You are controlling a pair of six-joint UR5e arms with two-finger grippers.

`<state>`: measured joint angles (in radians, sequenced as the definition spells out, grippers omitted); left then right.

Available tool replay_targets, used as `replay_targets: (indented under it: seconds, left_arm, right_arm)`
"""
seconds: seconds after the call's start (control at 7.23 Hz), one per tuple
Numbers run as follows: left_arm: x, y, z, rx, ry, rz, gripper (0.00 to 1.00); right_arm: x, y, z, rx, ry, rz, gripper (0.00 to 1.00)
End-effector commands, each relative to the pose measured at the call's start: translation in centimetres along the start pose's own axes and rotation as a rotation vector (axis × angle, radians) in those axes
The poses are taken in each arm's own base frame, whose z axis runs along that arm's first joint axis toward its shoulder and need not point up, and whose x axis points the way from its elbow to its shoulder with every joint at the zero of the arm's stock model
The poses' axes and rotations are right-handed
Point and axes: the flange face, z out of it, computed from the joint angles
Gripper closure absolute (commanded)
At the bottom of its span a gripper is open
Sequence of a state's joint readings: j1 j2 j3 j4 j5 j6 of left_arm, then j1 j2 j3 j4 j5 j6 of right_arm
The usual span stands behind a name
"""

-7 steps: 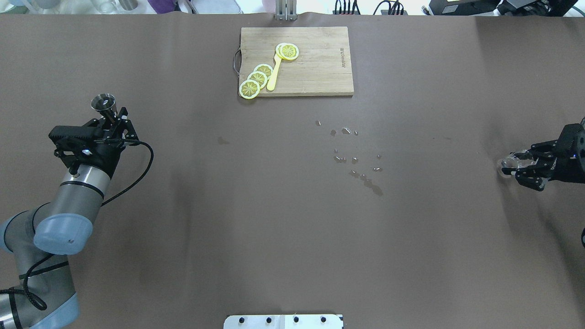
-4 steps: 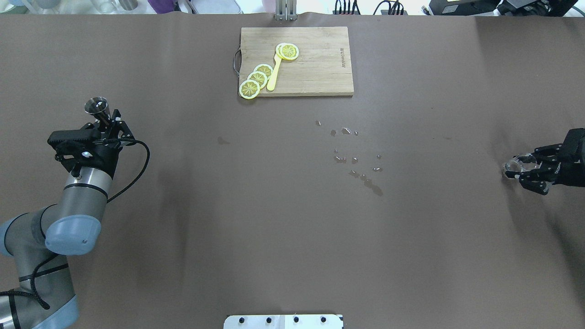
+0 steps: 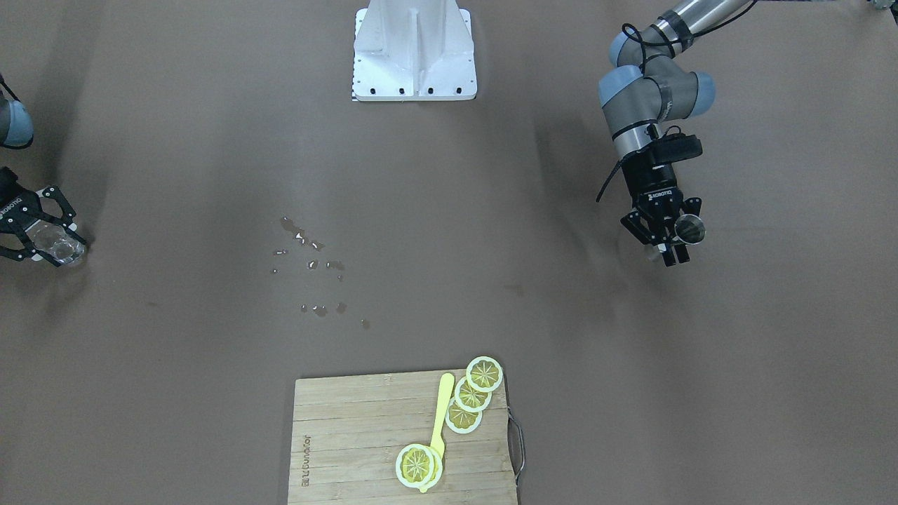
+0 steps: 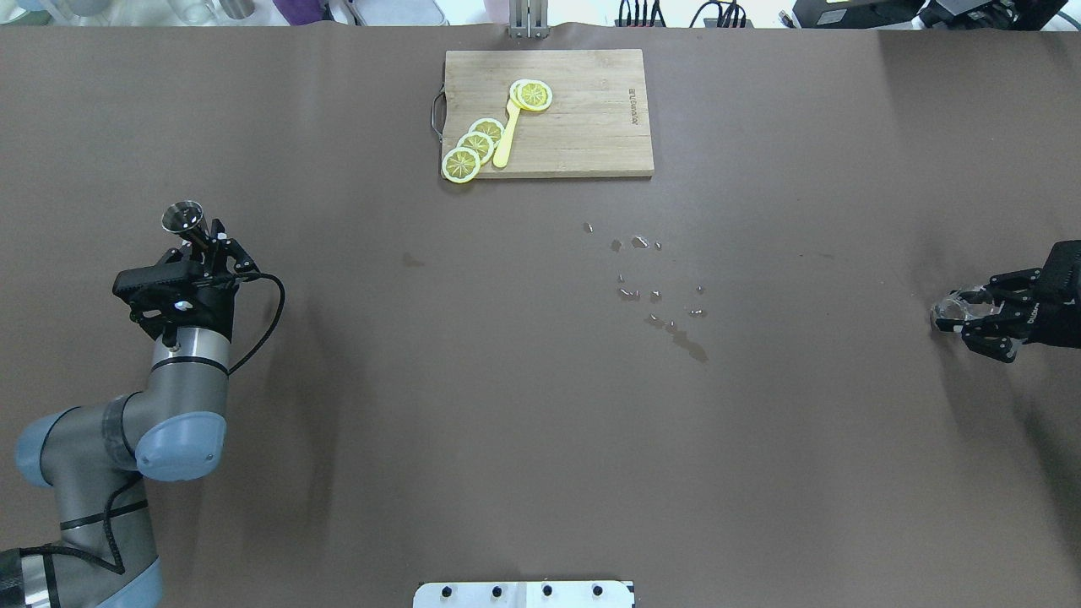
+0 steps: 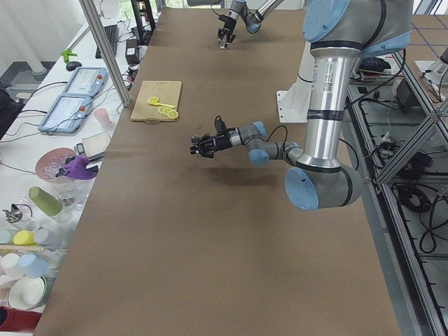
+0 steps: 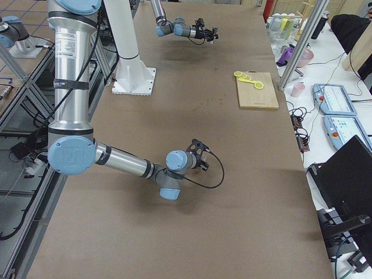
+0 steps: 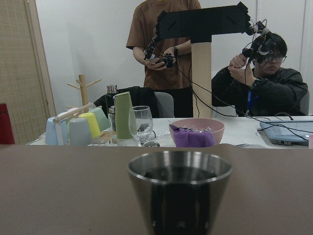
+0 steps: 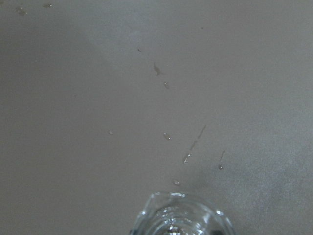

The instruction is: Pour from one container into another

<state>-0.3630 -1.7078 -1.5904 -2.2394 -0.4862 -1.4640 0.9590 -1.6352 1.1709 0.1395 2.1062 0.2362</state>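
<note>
A small steel cup (image 4: 184,217) stands upright in my left gripper (image 4: 205,239), which is shut on its lower part at the table's left side. In the front-facing view the steel cup (image 3: 689,227) is at the right with the left gripper (image 3: 672,243) around it. The left wrist view shows the steel cup (image 7: 179,191) close up with dark contents. At the far right my right gripper (image 4: 953,313) is shut on a clear glass (image 4: 947,309) held on the table. The clear glass (image 3: 56,244) sits in the right gripper (image 3: 50,237); its rim (image 8: 181,215) fills the right wrist view's bottom.
A wooden cutting board (image 4: 591,127) with lemon slices (image 4: 475,145) and a yellow spoon (image 4: 508,135) lies at the back centre. Spilled droplets (image 4: 659,295) dot the brown table cover in the middle. The robot's base plate (image 4: 524,594) is at the near edge.
The left arm lowered the steel cup a little. The right gripper stayed almost still with the clear glass.
</note>
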Motion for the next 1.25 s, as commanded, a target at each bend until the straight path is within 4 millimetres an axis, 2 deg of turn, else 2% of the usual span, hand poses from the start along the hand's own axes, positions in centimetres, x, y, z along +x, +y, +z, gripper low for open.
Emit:
replay_targets:
  seconds: [0.0,0.55,0.83,1.11]
  left_arm:
    - [1.2,1.6,0.8,0.003,-0.009,0.0,0.86]
    - [1.4,2.1,1.3,0.039,-0.021,0.012,0.63]
    - [1.8,2.3,1.5,0.043,-0.022,0.012,0.55]
    - [1.9,2.2,1.5,0.042,-0.02,0.009,0.51]
  right_arm:
    - [0.1,0.3,0.3,-0.001,-0.006,-0.007,0.01]
    - [-0.3,-1.1,0.3,0.015,-0.031,-0.013,0.0]
    - [-0.6,-1.0,-0.2,0.01,-0.053,-0.014,0.0]
    - [-0.1,-0.7,-1.3,0.006,-0.079,-0.011,0.0]
